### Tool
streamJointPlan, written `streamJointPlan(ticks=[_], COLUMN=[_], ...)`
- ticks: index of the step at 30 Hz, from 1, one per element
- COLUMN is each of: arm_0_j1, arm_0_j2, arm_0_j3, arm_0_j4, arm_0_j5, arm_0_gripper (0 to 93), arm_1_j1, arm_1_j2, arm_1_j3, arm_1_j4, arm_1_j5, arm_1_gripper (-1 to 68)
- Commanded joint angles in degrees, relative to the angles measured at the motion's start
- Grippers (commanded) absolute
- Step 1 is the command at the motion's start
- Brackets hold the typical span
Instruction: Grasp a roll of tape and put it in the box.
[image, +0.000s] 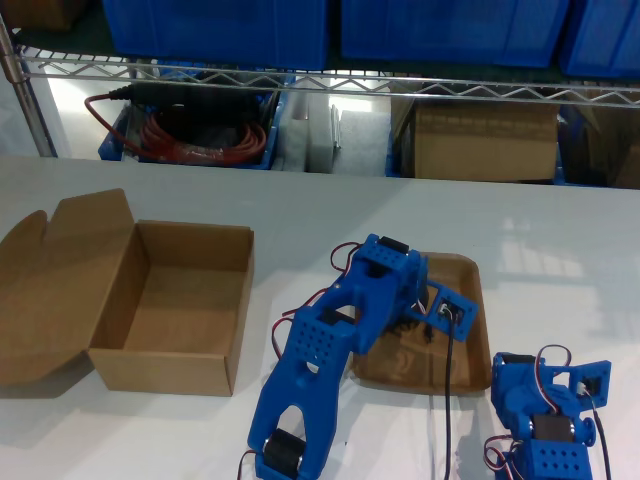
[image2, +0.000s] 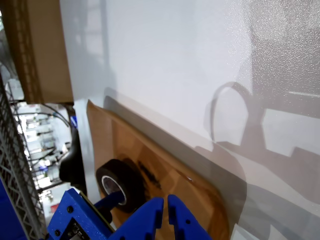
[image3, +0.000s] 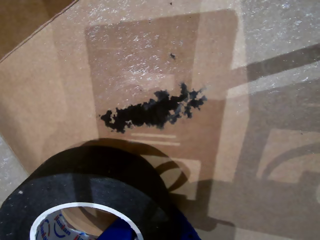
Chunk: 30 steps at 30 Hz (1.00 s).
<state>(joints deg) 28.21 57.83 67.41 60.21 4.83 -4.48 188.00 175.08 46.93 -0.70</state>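
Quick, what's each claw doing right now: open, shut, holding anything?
My first gripper: shut, empty.
My second gripper: at the roll of tape; whether it grips cannot be told.

Premises: workshop or lab storeroom.
Behind the white worktable (image: 330, 205) stands a wire rack (image: 330, 82) loaded with blue plastic bins (image: 215, 28); beneath its shelf sit coiled red cable (image: 190, 140) and a plain cardboard carton (image: 485, 140).
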Motion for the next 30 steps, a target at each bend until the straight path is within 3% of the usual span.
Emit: streamJointPlan(ticks=[1,8,22,26,30], arm_0_j1=[-0.4,-10.0,-47.7,-54.1,-56.8], arm_0_j2=[5.2,21.9,52.6,52.8,51.7], arm_0_j3=[-1.3,4.3,25.8,27.2,27.7], arm_0_j4=[0.0,0.4,0.4,1.4,2.7], arm_0_j5=[0.8,3.3,2.3,1.7,1.5], arm_0_gripper=[-0.1,-0.1,-0.1,-0.1,-0.1], arm_1_j1=[-0.2,-0.2,-0.2,-0.2,-0.2], arm_1_j2=[0.4,0.4,0.4,0.4,0.4], arm_1_j3=[0.8,0.8,0.8,0.8,0.8], arm_1_j4=[-0.3,-0.3,-0.3,-0.3,-0.3], arm_1_j5=[0.2,0.2,0.2,0.2,0.2], arm_1_gripper=[0.3,0.3,0.3,0.3,0.3])
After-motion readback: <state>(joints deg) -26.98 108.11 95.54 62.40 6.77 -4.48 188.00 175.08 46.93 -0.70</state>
